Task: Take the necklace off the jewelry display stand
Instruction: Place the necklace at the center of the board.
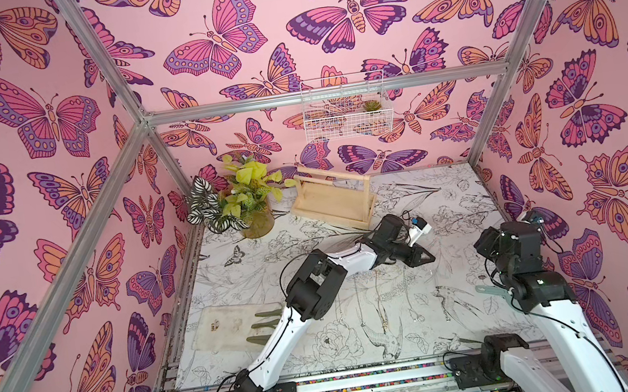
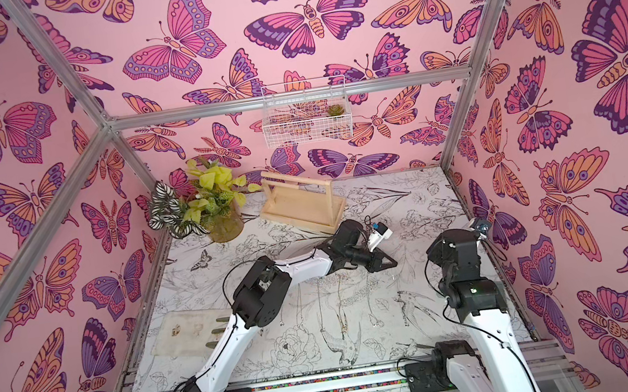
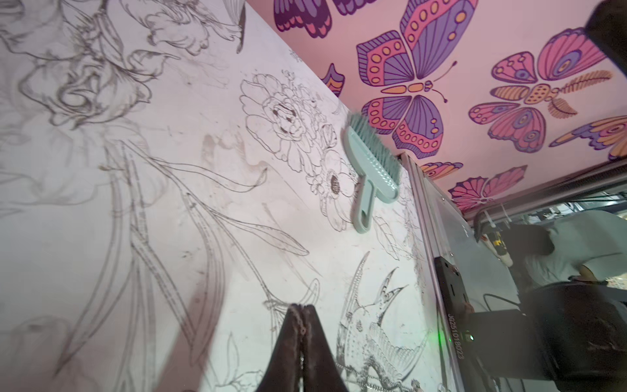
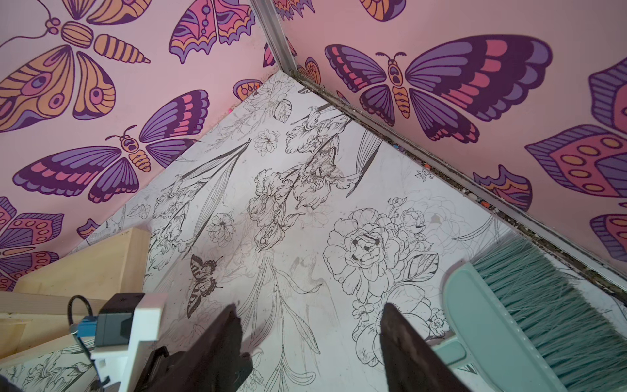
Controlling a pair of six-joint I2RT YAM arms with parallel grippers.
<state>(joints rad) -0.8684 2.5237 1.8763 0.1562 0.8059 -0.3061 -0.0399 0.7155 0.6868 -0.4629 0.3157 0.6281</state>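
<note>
The pale wooden jewelry display stand (image 1: 331, 199) (image 2: 301, 203) sits at the back of the table, and its crossbar looks bare. One corner of the stand (image 4: 84, 268) shows in the right wrist view. My left gripper (image 1: 429, 258) (image 2: 393, 264) is low over the table in front of the stand and to its right. Its jaws (image 3: 300, 309) are pressed together on a thin necklace chain (image 3: 364, 376), which trails onto the table. My right gripper (image 4: 310, 307) hovers open over the printed tabletop with nothing between its fingers.
A teal hand brush (image 3: 371, 169) (image 4: 509, 322) lies near the right wall. A potted plant (image 1: 247, 205) stands left of the stand. A white wire basket (image 1: 346, 112) hangs on the back wall. A white cloth (image 1: 230, 327) lies front left. Thin chains (image 1: 380, 307) lie mid-table.
</note>
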